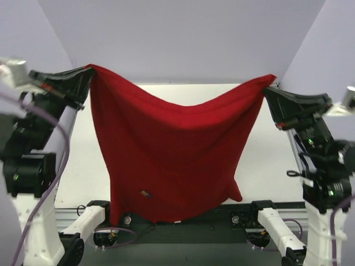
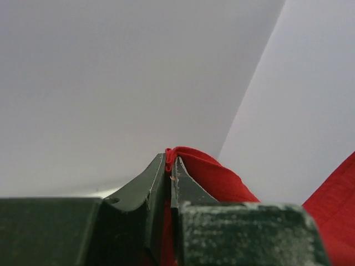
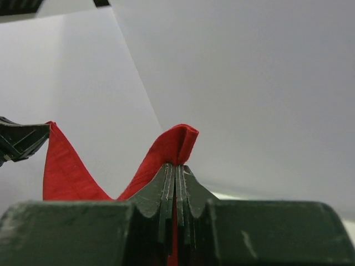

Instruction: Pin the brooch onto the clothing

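Observation:
The clothing [image 1: 172,155], a deep-red T-shirt, hangs spread between both arms above the table. My left gripper [image 1: 89,71] is shut on its upper left corner, and red fabric [image 2: 205,174] sticks out from between the jaws [image 2: 170,163]. My right gripper [image 1: 270,84] is shut on the upper right corner, where a red fold [image 3: 175,145] rises above the closed fingertips [image 3: 176,169]. The brooch [image 1: 145,194], a tiny golden-orange dot, sits on the lower left part of the hanging shirt. The shirt's lower edge drapes down over the arm bases.
The white table [image 1: 260,160] lies behind and below the shirt. Both arm bases [image 1: 102,221] [image 1: 272,221] stand at the near edge. Pale walls enclose the back and sides. A purple cable [image 1: 55,166] loops by the left arm.

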Controlling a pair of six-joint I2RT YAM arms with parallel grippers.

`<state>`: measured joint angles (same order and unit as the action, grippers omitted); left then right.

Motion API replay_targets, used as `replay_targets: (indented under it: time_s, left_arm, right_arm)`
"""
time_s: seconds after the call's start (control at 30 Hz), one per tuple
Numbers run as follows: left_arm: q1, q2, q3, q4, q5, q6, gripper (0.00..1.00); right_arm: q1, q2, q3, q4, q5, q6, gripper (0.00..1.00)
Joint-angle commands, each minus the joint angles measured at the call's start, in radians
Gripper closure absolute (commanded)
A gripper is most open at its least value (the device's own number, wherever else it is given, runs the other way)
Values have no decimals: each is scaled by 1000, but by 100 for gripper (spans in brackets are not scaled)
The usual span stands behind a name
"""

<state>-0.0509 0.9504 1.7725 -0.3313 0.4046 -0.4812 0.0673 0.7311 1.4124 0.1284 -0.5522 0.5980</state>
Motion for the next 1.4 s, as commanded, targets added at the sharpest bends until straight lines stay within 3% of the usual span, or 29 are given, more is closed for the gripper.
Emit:
replay_targets:
  time_s: [0.0, 0.27, 0.4, 0.53, 0.67, 0.87, 1.03, 1.37]
  left_arm:
    - [5, 134, -140, 81, -69, 26, 100]
    - [2, 355, -417, 302, -136, 0, 100]
    - [-1, 468, -505, 489, -165, -16, 100]
    - [-1, 620, -505, 569, -150, -17, 100]
    - [2, 811, -444, 610, -130, -25, 100]
    - [13, 1029, -296, 634, -112, -17, 100]
    - [20, 1160, -173, 630, -109, -13, 100]
    - [25, 1432, 198, 442, -98, 15, 100]
  right_arm:
    - [5, 151, -117, 92, 23, 5, 100]
    - [5, 456, -318, 255, 83, 5, 100]
    - [2, 651, -319, 384, 83, 10, 100]
    - [-3, 873, -241, 459, 54, 14, 100]
    - [-17, 1121, -115, 524, 26, 68, 100]
    - [-37, 1370, 114, 511, 3, 111, 100]
    - [-46, 1495, 239, 499, -2, 149, 100]
    - [-60, 1683, 470, 433, 0, 200, 100]
